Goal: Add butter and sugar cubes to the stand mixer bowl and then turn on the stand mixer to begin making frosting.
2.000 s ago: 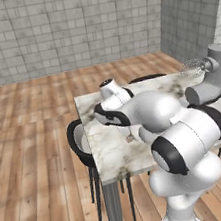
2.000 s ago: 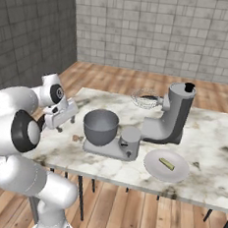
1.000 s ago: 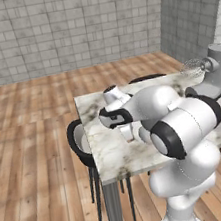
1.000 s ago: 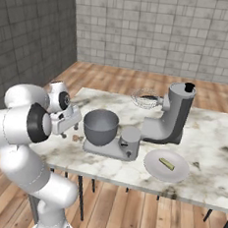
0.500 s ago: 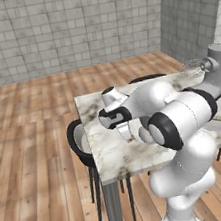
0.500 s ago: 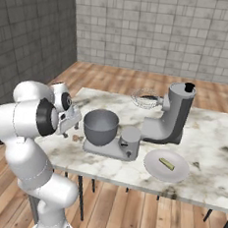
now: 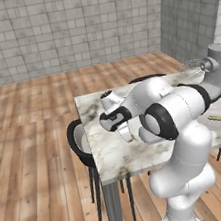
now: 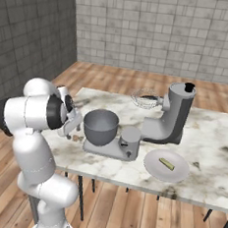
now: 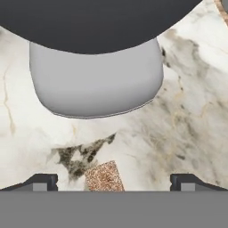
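- Sitting on the stand mixer [image 8: 159, 125] base, the stand mixer bowl [image 8: 101, 126] looks empty.
- Butter [image 8: 167, 163] lies on the white plate [image 8: 152, 169], right of the bowl.
- Sugar cubes [image 9: 104, 177] lie left of the bowl.
- Gripper [image 9: 113, 181] hovers above them, jaws wide, holding nothing.

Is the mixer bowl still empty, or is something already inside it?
Empty, as far as visible: the right base view shows only bare grey inside the stand mixer bowl.
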You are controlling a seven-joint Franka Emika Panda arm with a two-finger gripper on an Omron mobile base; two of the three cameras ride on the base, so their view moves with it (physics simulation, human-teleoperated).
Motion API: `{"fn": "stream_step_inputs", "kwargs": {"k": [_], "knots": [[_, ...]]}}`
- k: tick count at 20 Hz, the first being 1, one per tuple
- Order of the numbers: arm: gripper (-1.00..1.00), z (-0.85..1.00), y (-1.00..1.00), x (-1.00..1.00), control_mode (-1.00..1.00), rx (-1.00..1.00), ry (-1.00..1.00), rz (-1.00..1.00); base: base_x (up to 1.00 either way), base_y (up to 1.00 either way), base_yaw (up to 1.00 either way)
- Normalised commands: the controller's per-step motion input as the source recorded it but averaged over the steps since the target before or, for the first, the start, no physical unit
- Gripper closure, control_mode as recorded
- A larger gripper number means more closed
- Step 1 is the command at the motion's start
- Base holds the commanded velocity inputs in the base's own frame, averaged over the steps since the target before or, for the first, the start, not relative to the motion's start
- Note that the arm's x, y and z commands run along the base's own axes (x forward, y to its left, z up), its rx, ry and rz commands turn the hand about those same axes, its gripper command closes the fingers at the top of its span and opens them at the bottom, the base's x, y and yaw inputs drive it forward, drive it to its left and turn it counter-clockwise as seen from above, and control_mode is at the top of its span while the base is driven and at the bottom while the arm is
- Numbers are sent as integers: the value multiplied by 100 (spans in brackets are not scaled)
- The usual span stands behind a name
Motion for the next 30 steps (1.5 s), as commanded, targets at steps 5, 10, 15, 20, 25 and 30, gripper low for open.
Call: {"fn": "stream_step_inputs", "kwargs": {"k": [5,10,15,20,25,30], "knots": [[-100,-20,7,13,-100,-4,0,0,0,0,0],[-100,-20,4,4,-100,-4,0,0,0,0,0],[-100,-16,1,0,-100,-3,0,0,0,0,0],[-100,-17,0,0,-100,-3,0,0,0,0,0],[100,-18,0,0,-100,-4,0,0,0,0,0],[100,-6,0,-7,-100,-2,0,0,0,0,0]]}}
